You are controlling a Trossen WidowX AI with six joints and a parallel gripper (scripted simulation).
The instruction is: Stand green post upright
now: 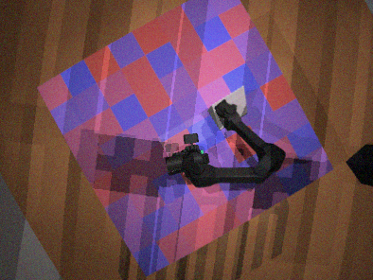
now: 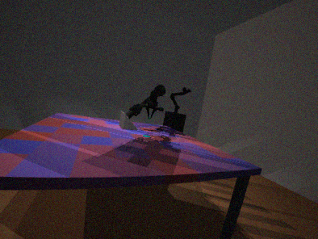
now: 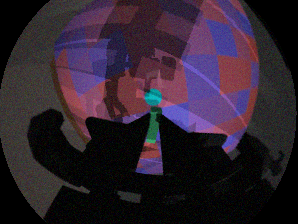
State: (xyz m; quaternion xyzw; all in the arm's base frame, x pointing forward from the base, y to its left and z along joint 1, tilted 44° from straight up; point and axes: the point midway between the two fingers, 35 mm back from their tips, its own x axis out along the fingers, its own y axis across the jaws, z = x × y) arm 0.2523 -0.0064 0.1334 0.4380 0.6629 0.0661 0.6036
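The green post [image 3: 153, 132] [image 1: 202, 151] [image 2: 148, 118] is between the fingers of my gripper [image 3: 154, 116] [image 2: 149, 115], which is shut on it. In the exterior view the post is held above the table. Its exact tilt is hard to tell, as the fingers cover part of it. The cyan circle [image 3: 153, 97] [image 2: 146, 136] lies flat on the table. In the wrist view it shows just beyond the fingertips, nearly in line with the post. In the top view the circle cannot be made out; the arm hides that area.
The patchwork table [image 1: 137, 43] [image 2: 36, 161] carries the arm's pale base plate [image 1: 239, 99] [image 2: 126, 122]. Dark arm shadows fall across the tabletop. A black block [image 1: 362, 165] [image 2: 174, 120] stands beyond the table's edge, with a thin dark arm-like shape above it in the exterior view.
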